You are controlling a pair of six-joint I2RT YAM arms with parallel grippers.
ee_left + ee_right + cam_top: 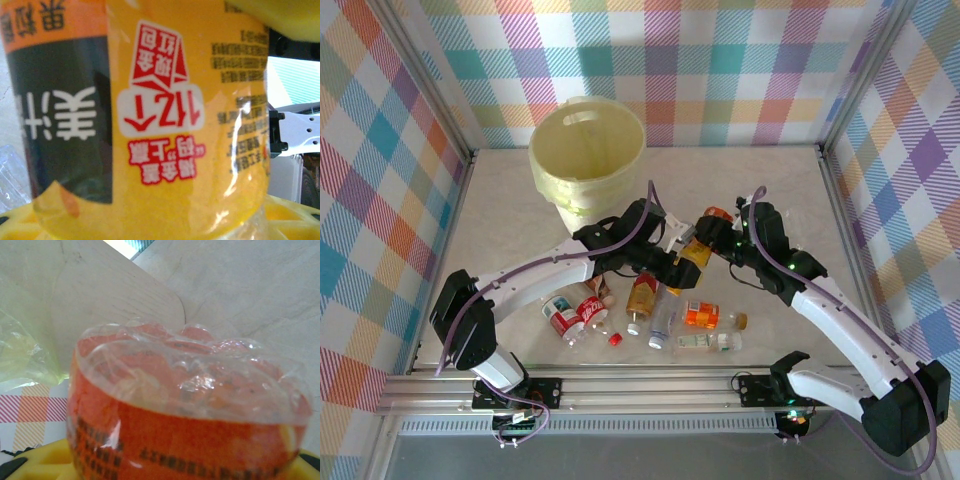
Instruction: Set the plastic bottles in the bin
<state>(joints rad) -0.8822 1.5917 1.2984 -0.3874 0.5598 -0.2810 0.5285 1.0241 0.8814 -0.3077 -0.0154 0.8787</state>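
While both arms reach in over the middle of the surface (510, 230), each one has the same bottle pinched. The left fingers (287, 11) are clamped on a yellow bottle (190, 125) with red and white print on its label. It sits right up against the wrist camera, one yellow pad under it and another at its top right corner. On the other side the right fingers (37, 462) are closed around the orange end of that bottle (190, 440), its bumpy clear bottom end pointing up in the wrist view. From above, the held bottle is between the two grippers, a bit right of and nearer than the bin (552, 175), which stands upright at the far side, left of centre. The other bottles lie on their sides in a loose bunch between the arm bases: two red-label bottles (561, 321) side by side on the left, a brown-label bottle (641, 293), a clear bottle (663, 326), an orange-label bottle (702, 316) and a green-label bottle (708, 342) just nearer than it. A red cap (615, 339) is on one of the red pair
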